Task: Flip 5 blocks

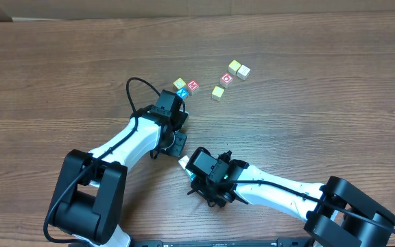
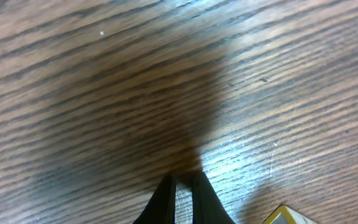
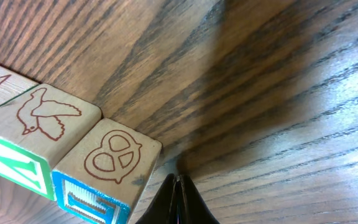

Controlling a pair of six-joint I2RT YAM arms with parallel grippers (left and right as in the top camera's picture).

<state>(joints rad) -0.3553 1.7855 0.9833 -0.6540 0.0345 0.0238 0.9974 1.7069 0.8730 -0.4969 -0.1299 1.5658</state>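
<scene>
Left pincer (image 2: 182, 177) was closed, empty, low over table (image 2: 104, 74) | Right pincer (image 3: 177, 177) was closed, empty, tip just beside pretzel block (image 3: 114, 152) | pretzel block lay touching bird block (image 3: 45, 118) in a row on the table

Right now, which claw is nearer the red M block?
Left. The right claw sits at the pretzel block, farther from the M block; the left claw is nearer the M block.

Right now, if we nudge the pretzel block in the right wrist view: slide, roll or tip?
Pretzel block: looks like rigid wood, so probably no give. Flat-sided cube: likely slides, won't roll. It abuts the bird block, so that may shift.
</scene>
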